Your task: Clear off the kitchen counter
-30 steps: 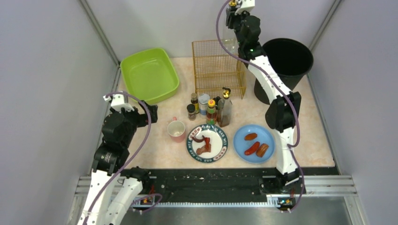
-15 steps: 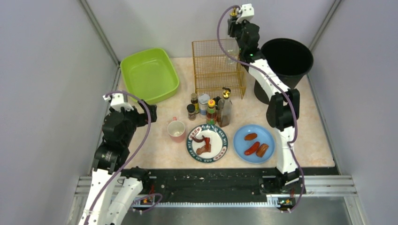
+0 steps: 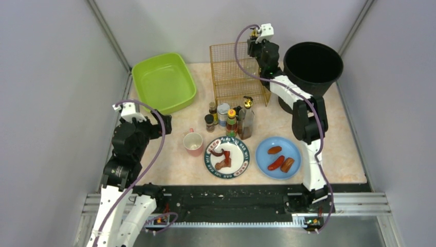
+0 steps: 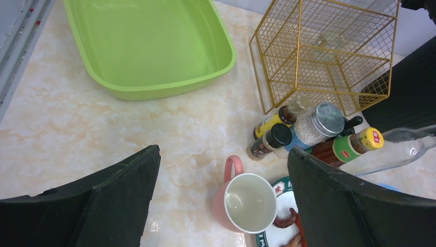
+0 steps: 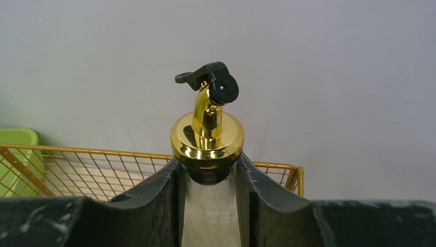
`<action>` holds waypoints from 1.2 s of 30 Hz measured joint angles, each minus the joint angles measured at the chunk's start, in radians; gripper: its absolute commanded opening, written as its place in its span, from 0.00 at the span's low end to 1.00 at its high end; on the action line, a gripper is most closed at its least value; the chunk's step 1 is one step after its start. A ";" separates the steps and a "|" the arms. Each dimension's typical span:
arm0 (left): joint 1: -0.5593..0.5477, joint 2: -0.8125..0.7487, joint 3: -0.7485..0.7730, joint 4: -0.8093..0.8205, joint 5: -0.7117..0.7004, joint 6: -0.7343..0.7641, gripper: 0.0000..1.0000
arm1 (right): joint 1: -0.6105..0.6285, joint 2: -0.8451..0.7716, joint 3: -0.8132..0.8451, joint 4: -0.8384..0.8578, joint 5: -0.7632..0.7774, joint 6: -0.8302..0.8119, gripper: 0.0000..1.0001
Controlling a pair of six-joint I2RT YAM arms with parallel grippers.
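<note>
Kitchen bench (image 3: 169,167), top cam: a pale marbled slab ahead of both arm bases, carrying everything. Left arm (image 3: 126,149) is folded over the near-left corner. Right arm (image 3: 303,118) is stretched to the far side, with its wrist up over the gold wire rack (image 3: 236,72), beside the black bin (image 3: 313,62). Green tub (image 3: 164,82) sits far left. Mid-bench there is a cluster of condiment bottles (image 3: 229,117), a pink mug (image 3: 193,143), a patterned plate (image 3: 228,157) with reddish food, and a blue plate (image 3: 278,157) with three sausages.

Left wrist cam: left fingers (image 4: 118,198) are spread wide with nothing between them — the bench surface lies below. The mug stands under the gap, nearer the right finger, with the patterned plate's rim just beside it. The condiment cluster is just past the right fingertip and the rack is beyond that. The tub is past the left fingertip, and the bin shows at the far right edge.

Right wrist cam: right fingers (image 5: 154,206) are clamped on the neck of a clear glass bottle (image 5: 208,221), which is upright. Its gold pourer cap (image 5: 208,139) sits just above the fingertips, topped with a black flip spout. The rack's top edge runs behind the fingers on both sides, and a sliver of tub shows beyond the left finger — grey wall behind it all.
</note>
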 measured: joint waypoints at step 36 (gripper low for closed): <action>0.000 -0.062 -0.003 -0.002 -0.007 -0.005 0.99 | 0.093 -0.990 -0.657 -0.271 0.024 0.015 0.87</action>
